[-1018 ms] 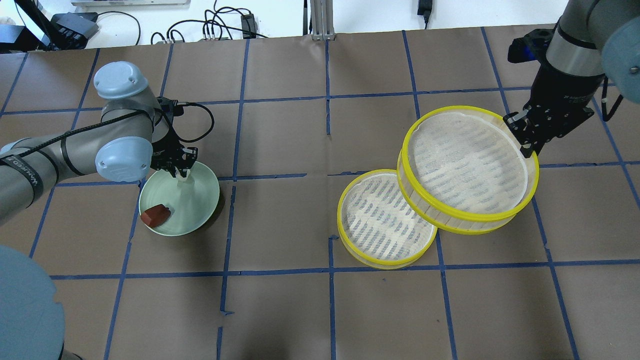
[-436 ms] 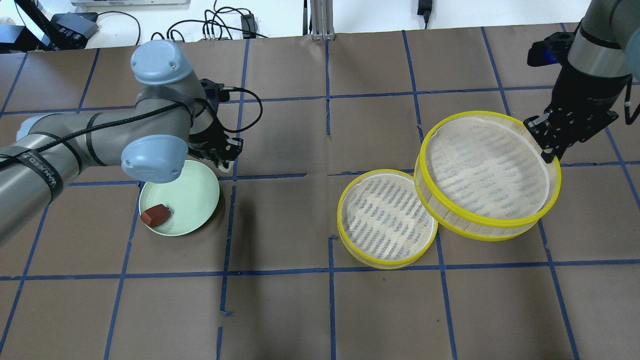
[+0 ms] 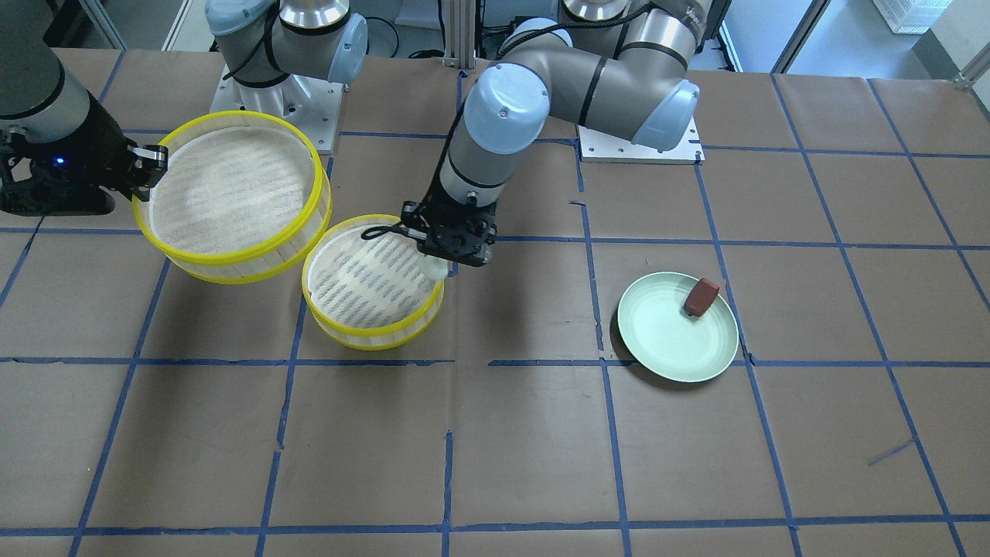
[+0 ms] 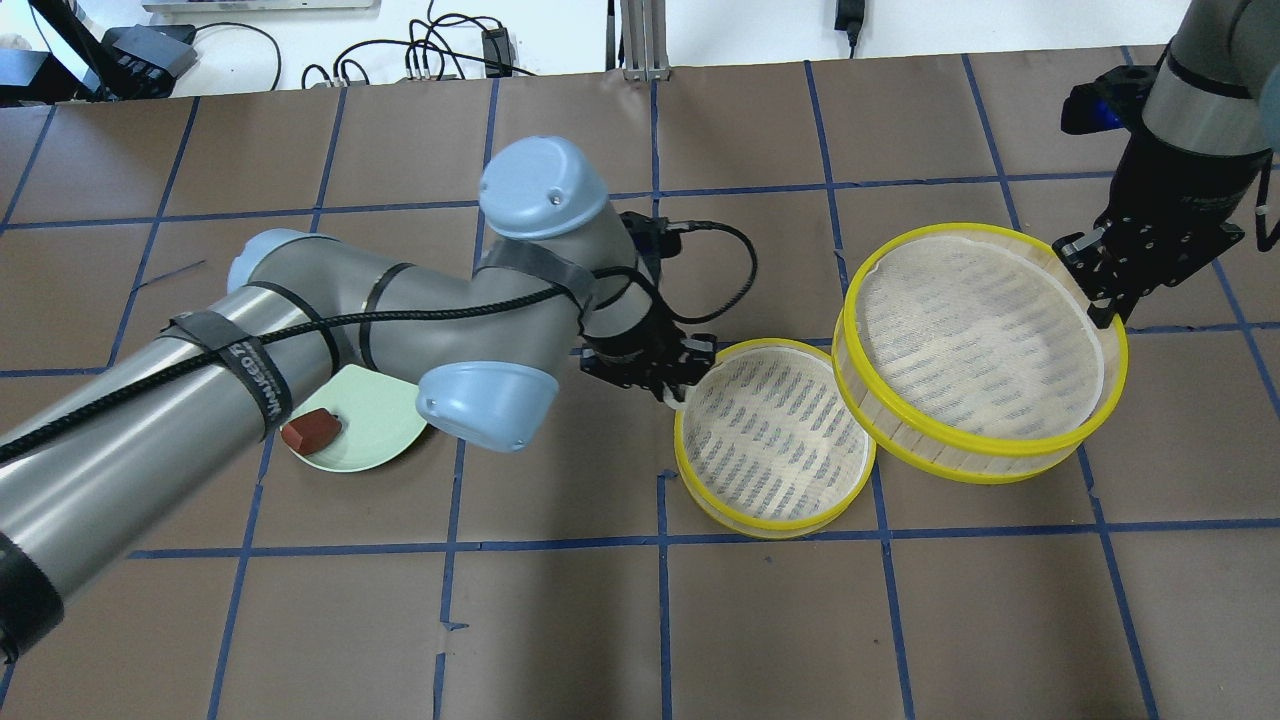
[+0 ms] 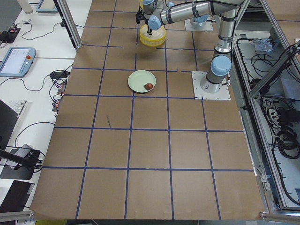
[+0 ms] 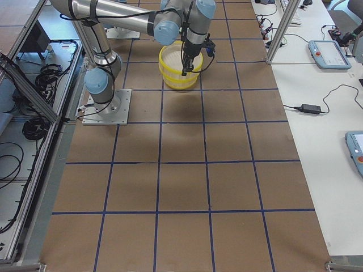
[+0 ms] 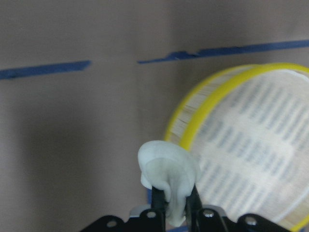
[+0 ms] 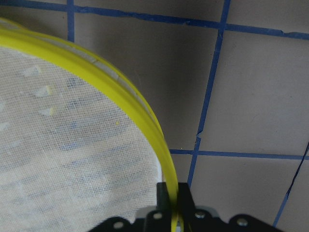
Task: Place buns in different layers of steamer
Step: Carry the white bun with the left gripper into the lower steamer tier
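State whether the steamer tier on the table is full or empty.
Empty: tier shows bare slats; left gripper holds the white bun.

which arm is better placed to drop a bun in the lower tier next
Left. The left gripper is shut on the white bun at the rim of the lower tier, while the right gripper is clamped on the lifted tier, holding it aside.

- A pale green plate lies flat on the table, its rim overlapping a blue tape line.
- Brown paper covers the table, marked into squares by blue tape.
- Black cables coil on the white surface beyond the table's far edge.
- A handheld screen unit and a black power adapter lie on the white side bench.
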